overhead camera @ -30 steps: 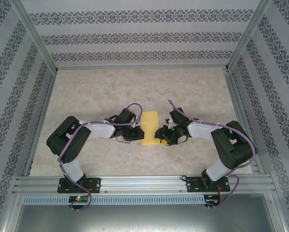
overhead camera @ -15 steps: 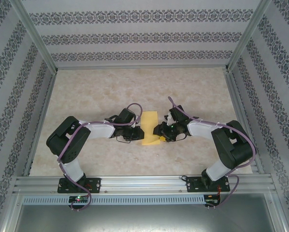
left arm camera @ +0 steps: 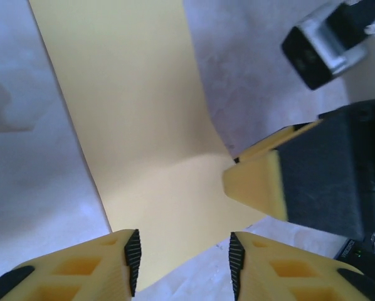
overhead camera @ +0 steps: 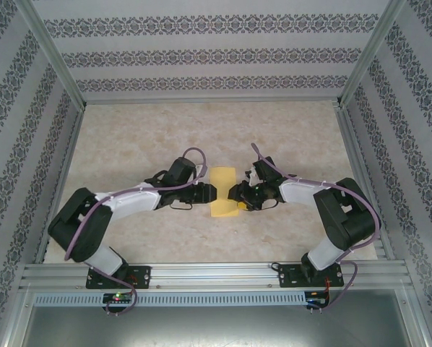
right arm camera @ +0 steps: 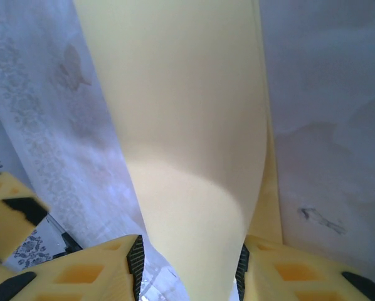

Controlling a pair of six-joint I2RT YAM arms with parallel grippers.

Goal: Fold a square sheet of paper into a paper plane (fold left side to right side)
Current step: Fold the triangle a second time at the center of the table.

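One square sheet of paper (overhead camera: 223, 189) and two grippers are counted. The sheet, creased into a narrow yellow strip, is laid mid-way on the table (overhead camera: 129, 137). At its 9 o'clock the left gripper (overhead camera: 210, 192) is spread open; at 3 o'clock, the right gripper (overhead camera: 235, 194) is met by a raised edge, and its grip cannot be told

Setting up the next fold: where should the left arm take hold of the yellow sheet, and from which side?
Probably its left long edge, low from the left. The sheet is a narrow strip lying flat there, the left gripper at that edge with jaws apart; its right edge bows up at the right gripper.
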